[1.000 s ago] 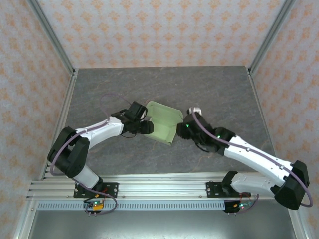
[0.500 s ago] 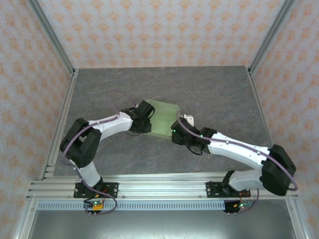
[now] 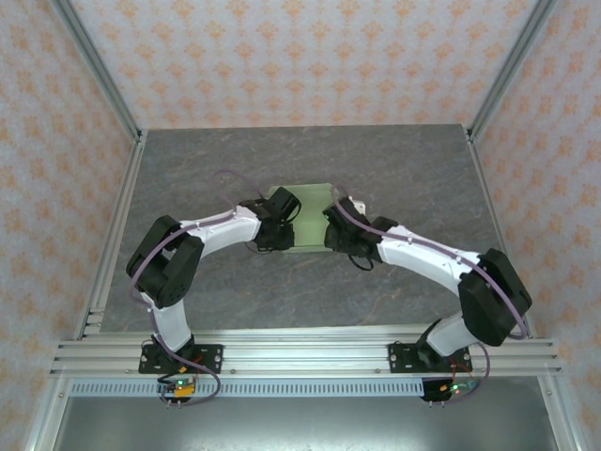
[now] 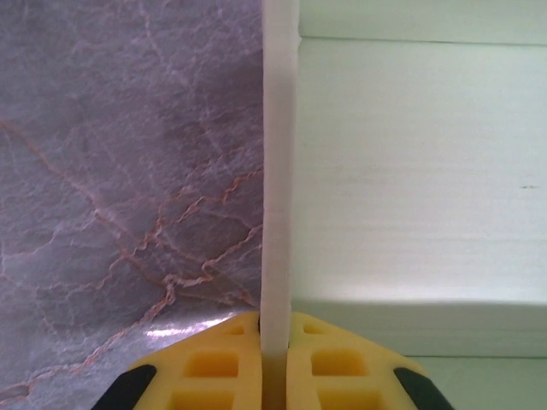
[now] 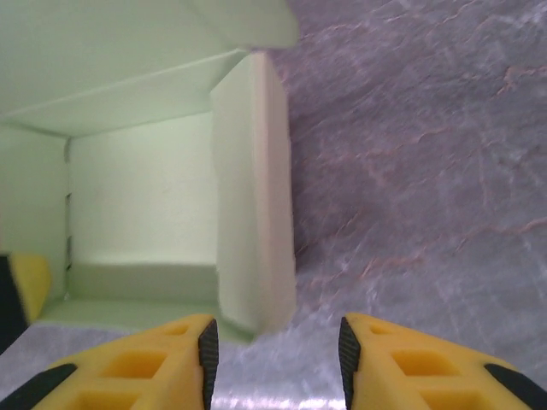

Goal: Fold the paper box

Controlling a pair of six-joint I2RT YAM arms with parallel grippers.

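The paper box (image 3: 307,225), pale yellowish-green card, lies between the two arms in the middle of the table. In the left wrist view one upright wall of the paper box (image 4: 278,171) runs edge-on between the yellow fingers, and my left gripper (image 4: 275,359) is shut on it. My left gripper (image 3: 285,218) sits at the box's left side. My right gripper (image 5: 273,350) stands open, and a folded side wall of the paper box (image 5: 252,248) ends just ahead of the gap, nearer the left finger. From above, my right gripper (image 3: 333,225) is at the box's right side.
The grey marbled tabletop (image 3: 394,169) spreads around the box. Patterned walls with metal posts (image 3: 498,85) close off the back and both sides. An aluminium rail (image 3: 300,357) with the arm bases runs along the near edge.
Both arms have swung inward and toward the back, drawing closer together at the box. My left gripper has shut on the box wall. The box now lies more squarely between them.
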